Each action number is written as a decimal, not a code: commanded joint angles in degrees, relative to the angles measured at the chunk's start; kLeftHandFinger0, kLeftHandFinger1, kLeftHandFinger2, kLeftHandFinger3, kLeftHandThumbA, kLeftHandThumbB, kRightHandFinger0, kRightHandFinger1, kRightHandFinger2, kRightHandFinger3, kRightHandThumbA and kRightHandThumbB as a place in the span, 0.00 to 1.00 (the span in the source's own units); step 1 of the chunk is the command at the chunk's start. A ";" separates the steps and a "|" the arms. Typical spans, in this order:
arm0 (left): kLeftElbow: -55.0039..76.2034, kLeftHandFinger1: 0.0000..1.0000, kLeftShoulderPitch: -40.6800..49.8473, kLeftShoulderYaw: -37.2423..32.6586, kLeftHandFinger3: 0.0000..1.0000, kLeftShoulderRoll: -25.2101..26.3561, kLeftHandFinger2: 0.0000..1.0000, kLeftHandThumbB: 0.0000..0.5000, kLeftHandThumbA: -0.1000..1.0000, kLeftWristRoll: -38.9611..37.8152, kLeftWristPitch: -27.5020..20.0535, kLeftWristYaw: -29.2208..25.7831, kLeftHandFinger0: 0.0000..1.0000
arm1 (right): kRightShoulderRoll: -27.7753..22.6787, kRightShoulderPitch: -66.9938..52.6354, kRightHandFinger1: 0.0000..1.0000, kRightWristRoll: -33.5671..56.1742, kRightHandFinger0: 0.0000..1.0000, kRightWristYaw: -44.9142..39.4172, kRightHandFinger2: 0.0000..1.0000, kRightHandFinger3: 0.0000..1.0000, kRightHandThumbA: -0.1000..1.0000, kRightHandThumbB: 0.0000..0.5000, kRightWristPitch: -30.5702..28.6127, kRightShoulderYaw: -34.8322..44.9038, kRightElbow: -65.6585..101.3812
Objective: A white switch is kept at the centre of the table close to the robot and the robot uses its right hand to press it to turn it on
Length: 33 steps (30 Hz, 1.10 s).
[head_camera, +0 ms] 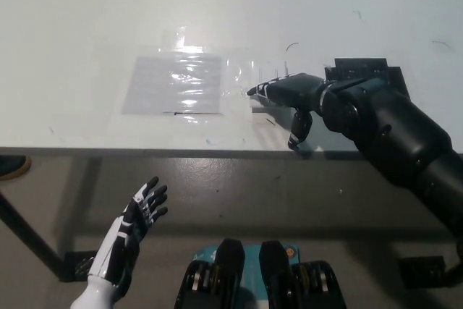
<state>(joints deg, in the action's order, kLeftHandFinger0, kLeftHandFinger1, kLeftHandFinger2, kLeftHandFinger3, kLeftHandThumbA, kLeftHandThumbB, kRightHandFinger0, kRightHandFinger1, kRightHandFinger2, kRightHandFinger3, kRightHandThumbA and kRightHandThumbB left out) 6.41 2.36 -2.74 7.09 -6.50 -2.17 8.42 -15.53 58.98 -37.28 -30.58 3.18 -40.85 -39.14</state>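
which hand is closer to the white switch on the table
Right. The black right hand is stretched out over the table with its fingertips at the white switch. The white left hand hangs below the table's near edge, well short of it.
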 commanded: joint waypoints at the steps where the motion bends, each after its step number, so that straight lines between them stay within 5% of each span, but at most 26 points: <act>1: 1.88 1.00 0.93 -0.28 1.00 0.76 1.00 0.31 1.00 -0.66 -0.96 1.58 1.00 | 0.79 -2.61 1.00 -0.49 1.00 -2.56 1.00 1.00 1.00 0.72 0.14 -0.53 -1.25; 4: 1.92 1.00 1.52 -0.22 1.00 0.57 1.00 0.36 1.00 -0.51 -0.80 1.40 1.00 | 1.15 -3.66 1.00 -0.33 1.00 -2.74 1.00 1.00 1.00 0.70 0.16 -0.59 -1.45; 9: 1.73 1.00 1.54 0.04 1.00 0.39 1.00 0.28 1.00 -1.41 -1.48 1.81 1.00 | 1.06 -3.36 1.00 -0.24 1.00 -3.28 1.00 1.00 1.00 0.67 0.96 -0.18 -0.41; 12: 1.69 1.00 1.29 -0.02 1.00 0.26 1.00 0.31 1.00 -0.64 -1.15 1.47 1.00 | -0.42 -1.39 1.00 2.31 1.00 -3.51 1.00 1.00 1.00 0.75 1.79 3.41 3.29; 14: 1.72 1.00 1.07 0.07 1.00 0.46 1.00 0.30 1.00 -0.33 -1.16 1.41 1.00 | -2.65 0.45 1.00 5.60 1.00 -4.70 1.00 1.00 1.00 0.75 3.94 8.37 9.73; 19: 1.85 1.00 0.31 0.45 1.00 0.36 1.00 0.32 1.00 -1.03 -0.48 1.37 1.00 | -7.17 4.01 1.00 14.55 1.00 -6.16 1.00 1.00 1.00 0.54 3.78 20.94 20.47; 21: 1.40 1.00 0.22 0.52 1.00 0.39 1.00 0.26 1.00 -1.23 -1.68 1.61 1.00 | -8.89 3.36 1.00 17.71 1.00 -6.76 1.00 1.00 1.00 0.61 6.17 25.88 26.28; 24: 1.19 1.00 0.05 0.62 1.00 0.30 1.00 0.30 1.00 -0.63 -2.00 1.21 1.00 | -12.13 -0.34 1.00 22.60 1.00 -6.73 1.00 1.00 1.00 0.62 7.26 32.57 38.07; 27: 1.13 1.00 -1.04 0.97 1.00 0.31 1.00 0.30 1.00 -1.45 -1.58 1.34 1.00 | -14.96 -7.11 1.00 26.87 1.00 -6.27 1.00 1.00 1.00 0.55 13.57 39.92 53.18; 31: 1.22 1.00 -2.57 1.24 1.00 0.51 1.00 0.29 1.00 -1.76 -0.70 1.38 1.00 | -12.53 -20.90 1.00 37.41 1.00 -0.79 1.00 1.00 1.00 0.53 16.40 52.93 67.69; 33: 0.67 1.00 -3.03 1.12 1.00 0.69 1.00 0.27 1.00 -1.48 -0.96 1.53 1.00 | -9.89 -28.73 1.00 40.85 1.00 1.71 1.00 1.00 1.00 0.44 16.32 56.76 72.94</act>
<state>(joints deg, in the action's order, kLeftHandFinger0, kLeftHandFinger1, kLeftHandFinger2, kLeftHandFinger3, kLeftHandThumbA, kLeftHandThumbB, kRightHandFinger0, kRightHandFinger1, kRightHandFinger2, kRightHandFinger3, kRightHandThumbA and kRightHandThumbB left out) 6.11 3.04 -2.64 6.90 -6.61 -2.02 9.05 -25.68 46.04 -20.42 -34.88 10.38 -4.85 4.49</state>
